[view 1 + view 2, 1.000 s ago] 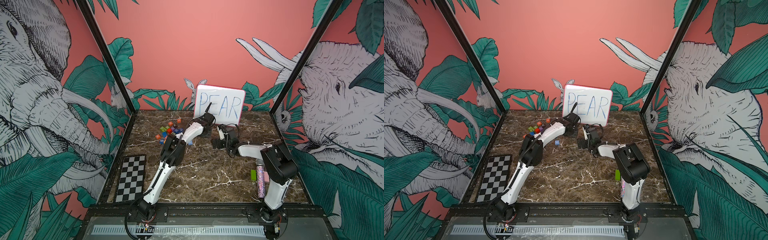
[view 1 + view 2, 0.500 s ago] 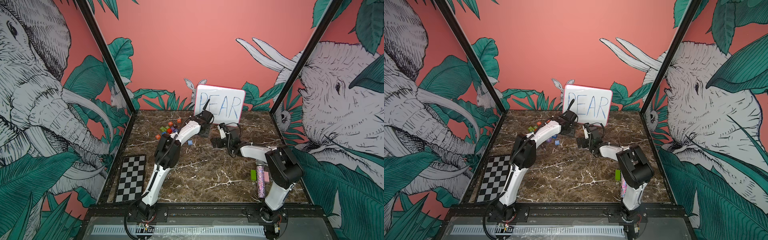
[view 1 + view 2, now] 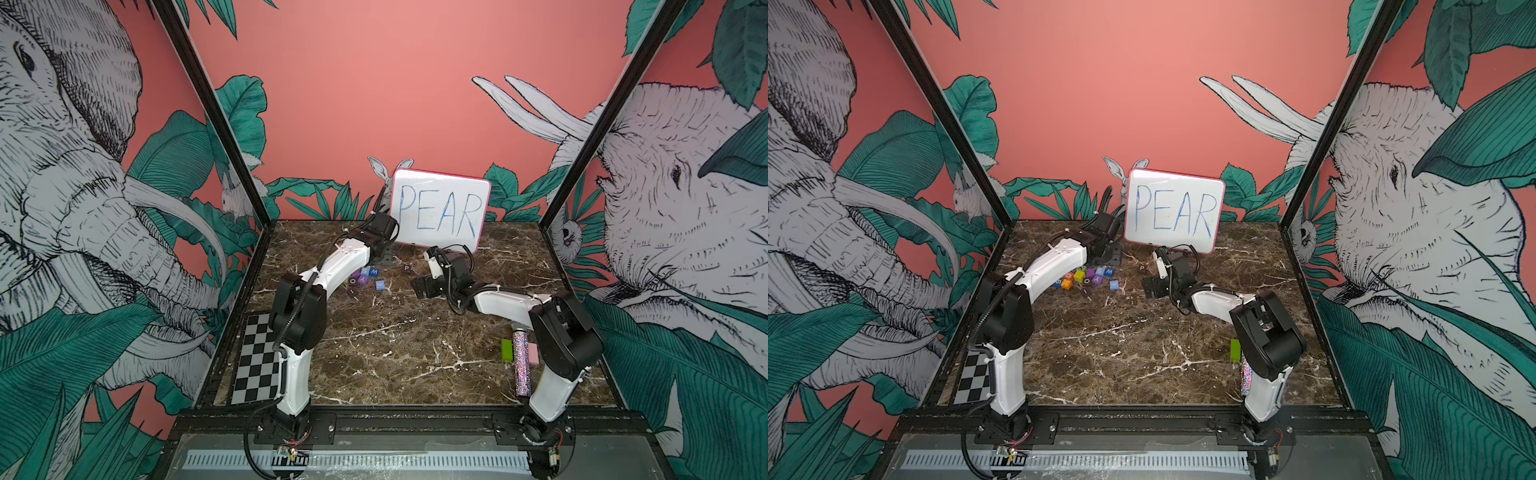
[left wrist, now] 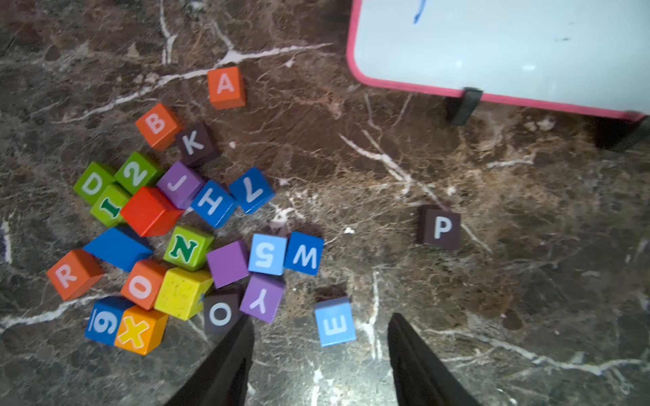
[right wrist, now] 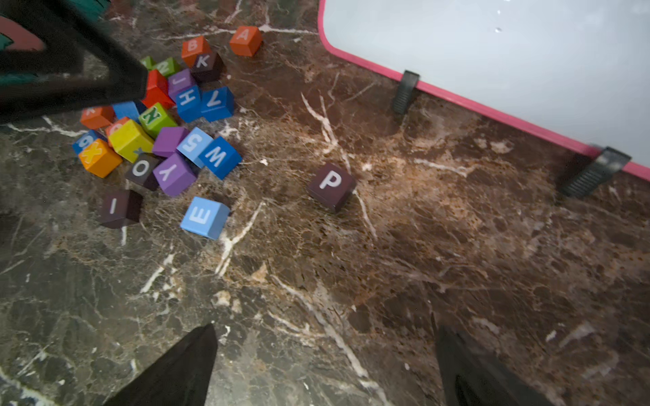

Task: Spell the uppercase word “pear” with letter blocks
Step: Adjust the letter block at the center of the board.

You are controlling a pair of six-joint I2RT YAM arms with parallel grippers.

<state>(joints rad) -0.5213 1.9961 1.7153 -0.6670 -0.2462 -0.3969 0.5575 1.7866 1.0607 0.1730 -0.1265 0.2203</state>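
Marble table (image 3: pixel 395 340) had the whiteboard (image 3: pixel 440 212) propped at the back. I saw the left gripper (image 4: pixel 320 318) spread with nothing in it, raised near the block pile (image 4: pixel 183 246). The right gripper (image 5: pixel 327 327) was wide apart and empty over bare marble. Maroon P (image 4: pixel 439 228) sat alone by the whiteboard, blue E (image 4: pixel 334 325) loose beside the pile, orange A (image 4: pixel 226 87) apart, R (image 4: pixel 72 274) on the pile's edge.

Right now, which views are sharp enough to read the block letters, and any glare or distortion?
Left wrist view: sharp, evenly lit, the P block and E block read easily, though the whiteboard looks washed out. Right wrist view: equally sharp, soft shadows beside the letter blocks. In both top views those blocks are mostly too small to read, and the frame posts lean outward, likely wide-angle distortion.
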